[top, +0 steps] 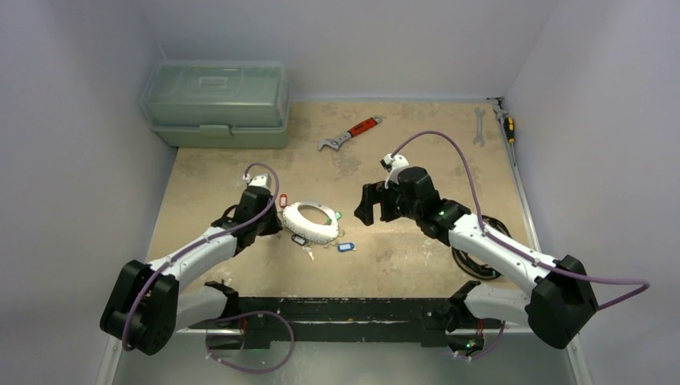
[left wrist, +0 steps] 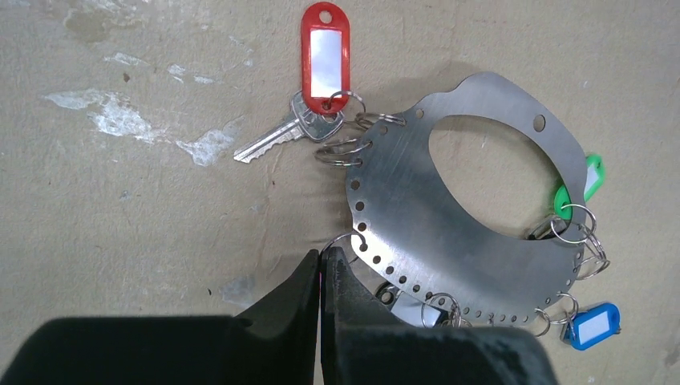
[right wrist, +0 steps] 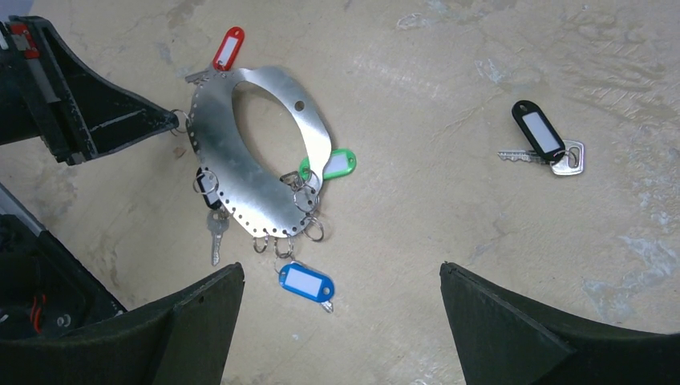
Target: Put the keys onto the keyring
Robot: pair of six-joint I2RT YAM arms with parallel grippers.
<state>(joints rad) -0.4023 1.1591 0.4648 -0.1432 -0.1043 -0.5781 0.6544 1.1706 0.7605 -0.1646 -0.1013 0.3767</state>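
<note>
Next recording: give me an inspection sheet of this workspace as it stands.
Surface: beige tabletop, scuffed, with pale patches.
Job's things: keyring, a flat holed metal plate, lies flat; red-tagged key, green tag and blue tag sit at its rim; black-tagged key lies apart.
Clutter: toolbox, red-handled wrench, spanner, screwdriver, all on the far side.
Grippers: left gripper shut at the keyring's rim; right gripper open, over the table.
Cables: purple cable along each arm.
Surroundings: pale walls.
</note>
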